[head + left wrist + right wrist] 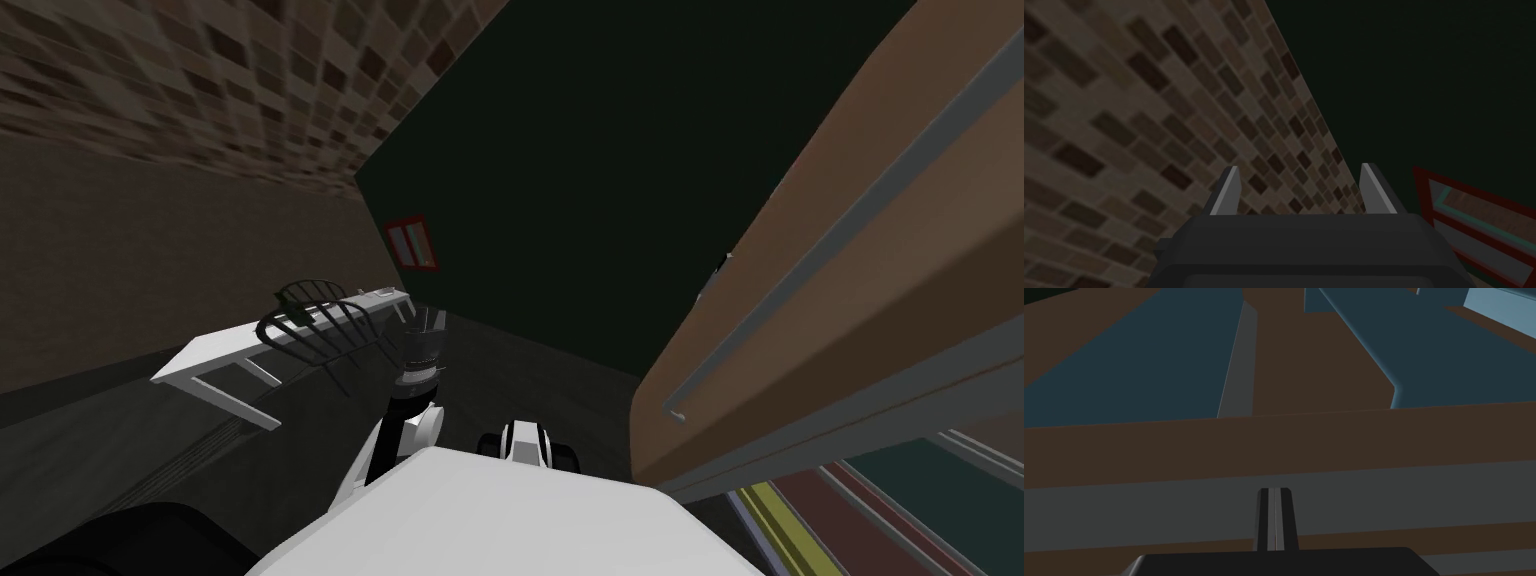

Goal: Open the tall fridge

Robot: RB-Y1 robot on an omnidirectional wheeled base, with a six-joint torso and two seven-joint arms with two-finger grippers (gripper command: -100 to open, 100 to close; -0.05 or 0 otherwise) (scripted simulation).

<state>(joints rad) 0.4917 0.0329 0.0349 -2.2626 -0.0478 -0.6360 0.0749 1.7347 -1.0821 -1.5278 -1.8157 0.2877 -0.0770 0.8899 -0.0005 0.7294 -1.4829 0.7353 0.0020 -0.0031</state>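
Facing the fridge (1324, 438) handle (1149, 513), right pincer (1275, 518) sits closed; left pincer (1300, 170) gapes.

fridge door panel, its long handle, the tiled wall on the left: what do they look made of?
Fridge door: flat matte brown, no grain or shine; painted panel or wood-look veneer, can't tell which.
Handle: plain matte grey bar, possibly metal, though no highlights confirm it.
Wall: small brown and tan tiles or bricks with paler joints, matte.

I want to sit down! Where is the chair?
In the head view, the dark chair stands on the robot's left, at the white table, beside the left end effector.
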